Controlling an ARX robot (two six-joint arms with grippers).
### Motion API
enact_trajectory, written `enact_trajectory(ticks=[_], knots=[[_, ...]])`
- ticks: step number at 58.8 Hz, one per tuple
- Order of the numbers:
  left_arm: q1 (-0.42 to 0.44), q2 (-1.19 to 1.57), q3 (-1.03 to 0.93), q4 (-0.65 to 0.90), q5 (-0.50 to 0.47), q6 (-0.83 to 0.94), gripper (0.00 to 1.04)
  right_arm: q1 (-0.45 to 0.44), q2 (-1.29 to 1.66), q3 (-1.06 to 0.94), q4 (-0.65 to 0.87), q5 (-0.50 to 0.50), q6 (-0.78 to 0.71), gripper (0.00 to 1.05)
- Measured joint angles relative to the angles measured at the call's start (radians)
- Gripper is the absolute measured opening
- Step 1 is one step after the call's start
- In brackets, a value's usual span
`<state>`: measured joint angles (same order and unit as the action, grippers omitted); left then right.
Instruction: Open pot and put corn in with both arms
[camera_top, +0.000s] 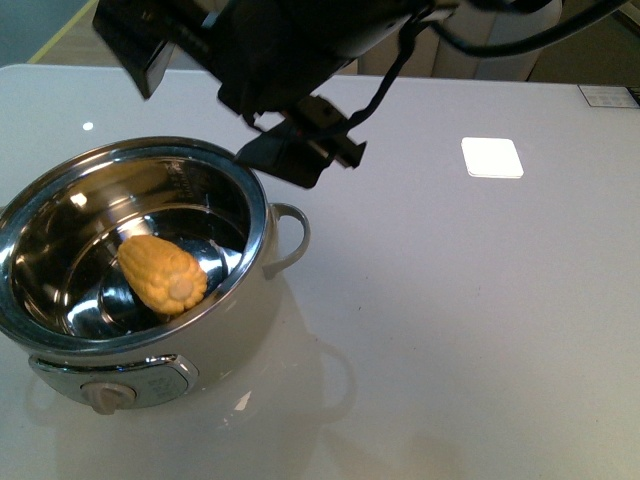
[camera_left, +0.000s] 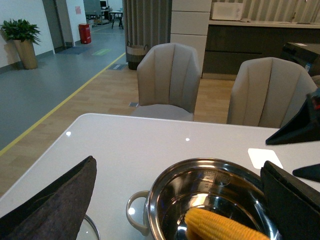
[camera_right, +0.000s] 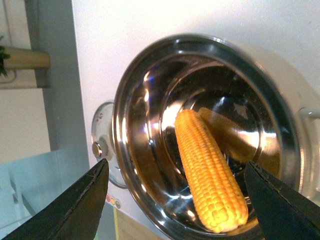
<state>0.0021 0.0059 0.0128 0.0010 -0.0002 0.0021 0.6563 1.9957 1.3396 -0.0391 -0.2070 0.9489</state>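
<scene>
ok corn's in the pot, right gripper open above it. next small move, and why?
Probably lift the right gripper up and away from the pot. The corn already lies loose on the steel bottom, the jaws stand wide apart holding nothing, and the lid lies on the table beside the pot.

White glossy tabletop (camera_top: 450, 300), rounded at its far left corner. Pot (camera_top: 240, 330), lid off, stands on it near the front left edge, knob facing the camera. Glass lid (camera_right: 102, 150) rests flat on the tabletop just beside the pot. Bright square light patch (camera_top: 492, 157) lies right of centre; small label (camera_top: 607, 96) at the far right edge
</scene>
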Motion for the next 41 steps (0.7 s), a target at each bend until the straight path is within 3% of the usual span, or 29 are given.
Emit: enact_trajectory(ticks=[12, 21, 41], knots=[[0.0, 0.0, 0.0, 0.0, 0.0, 0.0, 0.98, -0.074, -0.121, -0.089, 0.037, -0.013, 0.005, 0.85], [0.0, 0.0, 0.0, 0.0, 0.0, 0.0, 0.98, -0.183, -0.272, -0.233, 0.063, -0.026, -0.006, 0.86], [0.0, 0.0, 0.0, 0.0, 0.0, 0.0, 0.98, -0.401, -0.676, -0.541, 0.031, 0.032, -0.275, 0.89]])
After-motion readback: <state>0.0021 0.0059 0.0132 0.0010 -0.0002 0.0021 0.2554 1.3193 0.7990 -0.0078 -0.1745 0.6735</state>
